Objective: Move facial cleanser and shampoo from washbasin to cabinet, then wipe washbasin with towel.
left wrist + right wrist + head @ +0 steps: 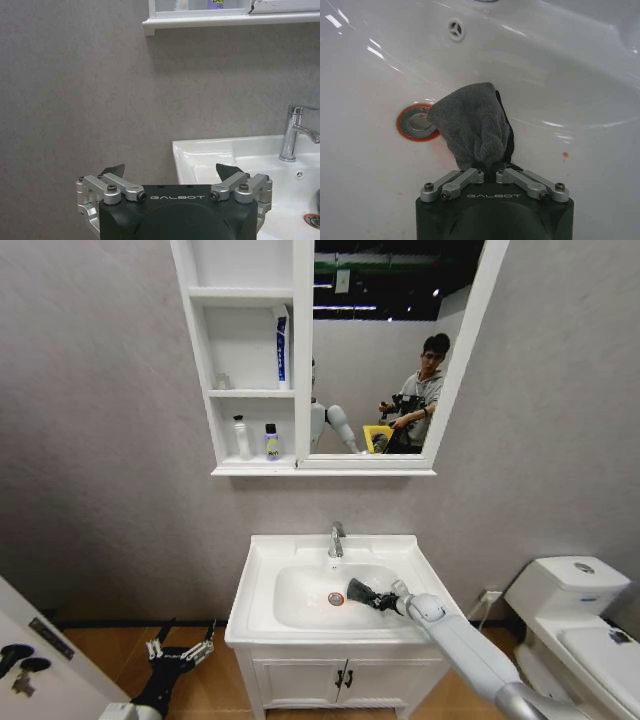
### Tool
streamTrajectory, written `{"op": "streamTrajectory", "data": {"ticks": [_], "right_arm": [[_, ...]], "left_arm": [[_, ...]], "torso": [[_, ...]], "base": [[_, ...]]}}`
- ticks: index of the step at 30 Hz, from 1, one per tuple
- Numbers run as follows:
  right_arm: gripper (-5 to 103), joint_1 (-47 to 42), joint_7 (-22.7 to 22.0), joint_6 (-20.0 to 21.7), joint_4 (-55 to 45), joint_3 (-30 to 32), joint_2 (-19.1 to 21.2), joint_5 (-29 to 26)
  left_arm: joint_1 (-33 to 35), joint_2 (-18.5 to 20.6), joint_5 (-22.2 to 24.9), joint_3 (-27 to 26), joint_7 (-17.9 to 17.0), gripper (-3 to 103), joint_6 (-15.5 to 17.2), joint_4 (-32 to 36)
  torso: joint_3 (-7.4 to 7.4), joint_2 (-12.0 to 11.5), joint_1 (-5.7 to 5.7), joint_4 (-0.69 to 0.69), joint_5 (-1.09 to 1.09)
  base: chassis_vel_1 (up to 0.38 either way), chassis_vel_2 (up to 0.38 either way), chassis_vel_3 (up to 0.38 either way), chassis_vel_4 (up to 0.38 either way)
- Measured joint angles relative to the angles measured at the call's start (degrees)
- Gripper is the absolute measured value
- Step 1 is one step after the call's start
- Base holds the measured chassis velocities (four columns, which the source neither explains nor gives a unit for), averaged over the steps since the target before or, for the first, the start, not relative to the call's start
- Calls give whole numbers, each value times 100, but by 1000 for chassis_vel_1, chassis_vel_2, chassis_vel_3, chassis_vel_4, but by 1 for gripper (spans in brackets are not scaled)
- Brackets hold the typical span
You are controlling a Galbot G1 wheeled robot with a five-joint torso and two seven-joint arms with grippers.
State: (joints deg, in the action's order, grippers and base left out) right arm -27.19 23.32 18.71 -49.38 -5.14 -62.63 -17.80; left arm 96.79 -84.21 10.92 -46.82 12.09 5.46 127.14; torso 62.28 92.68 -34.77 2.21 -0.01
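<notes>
Towel (472,125) in right gripper (489,167), beside drain (416,122)

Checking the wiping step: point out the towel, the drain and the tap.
towel (470,125): right wrist view, middle of the grey cloth held by the right gripper (490,167).
drain (415,122): right wrist view, its metal centre.
tap (336,539): head view, its chrome body.

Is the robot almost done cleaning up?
Nearly. Bottles already stand on the cabinet shelves. The right tool, shut on the towel, is inside the washbasin beside the drain. Wiping is left. The left tool waits open, low beside the washbasin.
</notes>
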Motion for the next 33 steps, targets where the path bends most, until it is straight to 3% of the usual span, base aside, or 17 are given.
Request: {"op": "streamTrajectory", "data": {"ticks": [8, 16, 19, 23, 24, 27, 29, 33], "right_arm": [[5, 230, -92, 92, 192, -253, -959, -84], [5, 283, -293, 269, 232, -308, -1242, -570], [5, 244, -446, 459, 71, -281, -1045, -377], [5, 125, -365, 683, -321, -169, -276, 201], [5, 84, -303, 679, -372, -104, -6, 321], [5, 40, -242, 641, -405, -60, 188, 385], [5, -104, -120, 547, -529, 77, 537, 391], [5, -187, -125, 519, -543, 164, 432, 401]], "left_arm": [[0, 0, 0, 1, 0, 100, 0, 0], [0, 0, 0, 1, 0, 100, 0, 0], [0, 0, 0, 1, 0, 100, 0, 0], [0, 0, 0, -1, 0, 100, 0, 0], [0, 0, 0, 0, 0, 100, 0, 0], [0, 0, 0, -1, 0, 100, 0, 0], [0, 0, 0, 1, 1, 100, 0, 0], [0, 0, 0, 0, 1, 100, 0, 0]], "torso": [[1, 0, -1, -2, 0], [1, -1, -1, -3, 1], [1, -1, -1, -5, 3], [0, -1, -1, -2, 3], [0, 0, -1, 1, 0], [0, 0, -1, 4, -1], [-1, 1, 1, 0, 0], [-1, 1, 1, 1, -2]], "base": [[0, 0, 0, 0], [0, 0, 0, 0], [0, 0, 0, 0], [0, 0, 0, 0], [0, 0, 0, 0], [0, 0, 0, 0], [0, 0, 0, 0], [0, 0, 0, 0]]}}
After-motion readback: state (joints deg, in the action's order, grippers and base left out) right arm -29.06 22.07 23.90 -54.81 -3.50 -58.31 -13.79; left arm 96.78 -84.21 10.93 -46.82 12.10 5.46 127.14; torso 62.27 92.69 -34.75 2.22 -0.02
